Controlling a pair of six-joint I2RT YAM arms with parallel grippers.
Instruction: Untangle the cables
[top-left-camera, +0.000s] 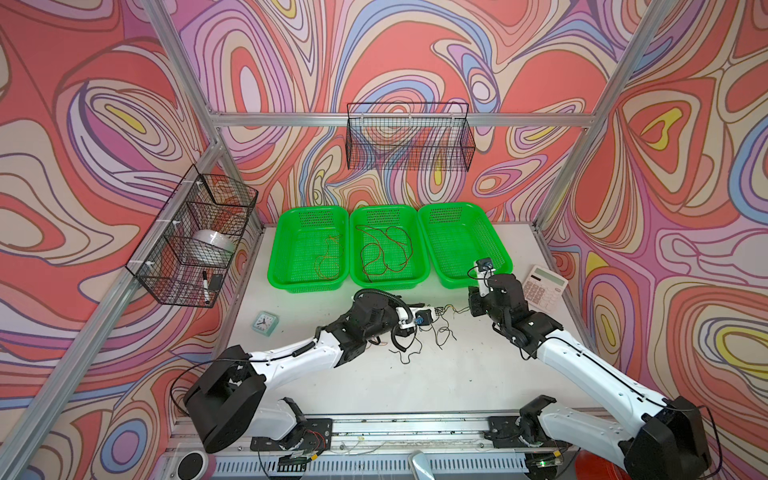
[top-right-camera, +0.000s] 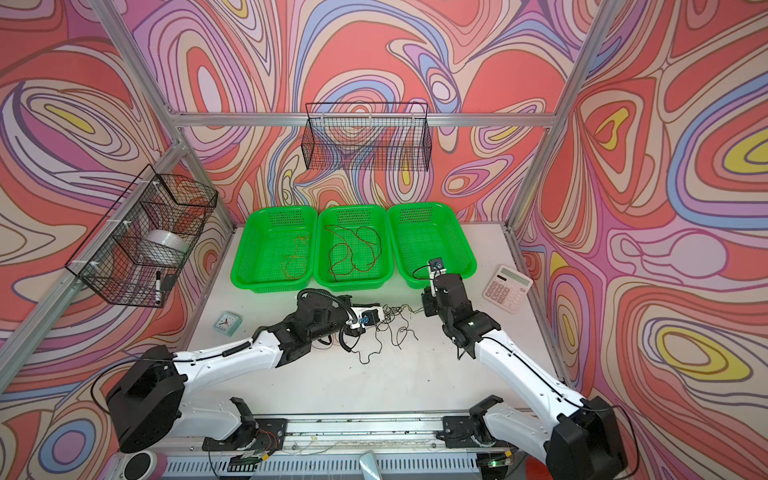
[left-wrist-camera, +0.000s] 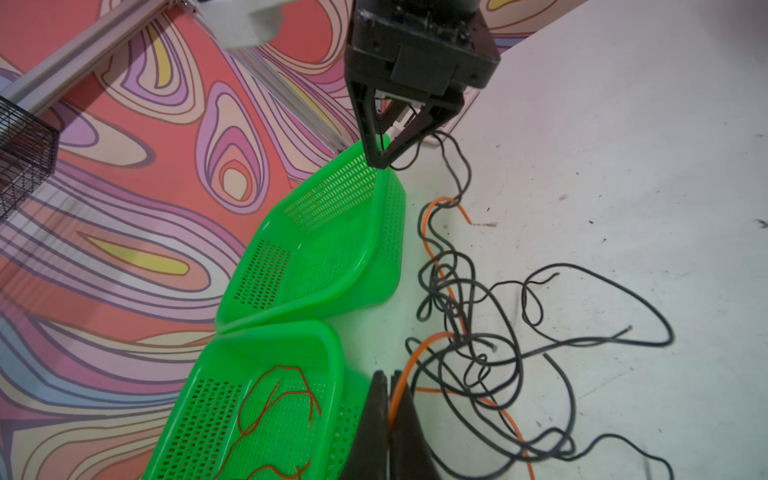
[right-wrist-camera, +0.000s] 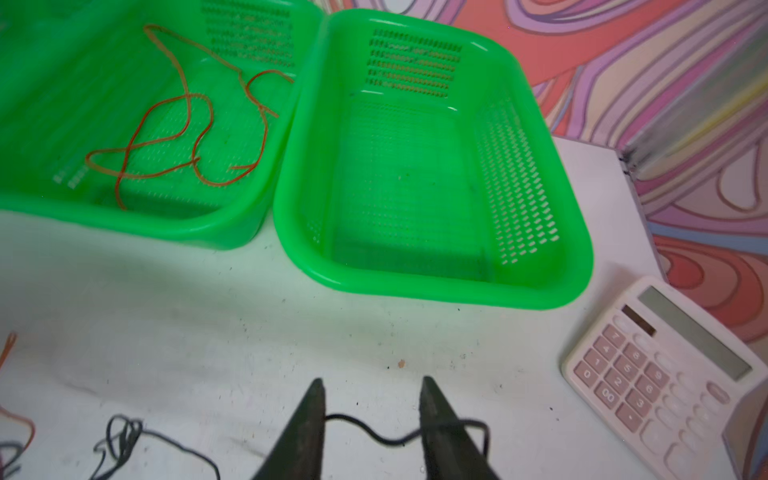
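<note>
1. My left pincer is clamped tight on the orange cable, which runs out from between its tips into the tangle.
2. My right pincer has its jaws apart. A black cable lies across the gap between them, ungripped as far as I can tell.
3. The unsorted cables form a knot of black loops with the orange strand threaded through. It hangs in the air between the two pincers, just ahead of the left one's tips.
4. Just beyond the right pincer's tips sits the empty basket. Beside that, the middle basket holds a dark red-brown cable. The far basket holds a thin orange-red strand.
5. I judge the step in hand to be freeing the orange strand from the black loops. The task looks partly done, with some cables already in baskets.
6. Next, I'd close the right pincer on the black cable near the knot to anchor it. Then I'd draw the left pincer away slowly, watching that the loops slacken rather than cinch.
</note>
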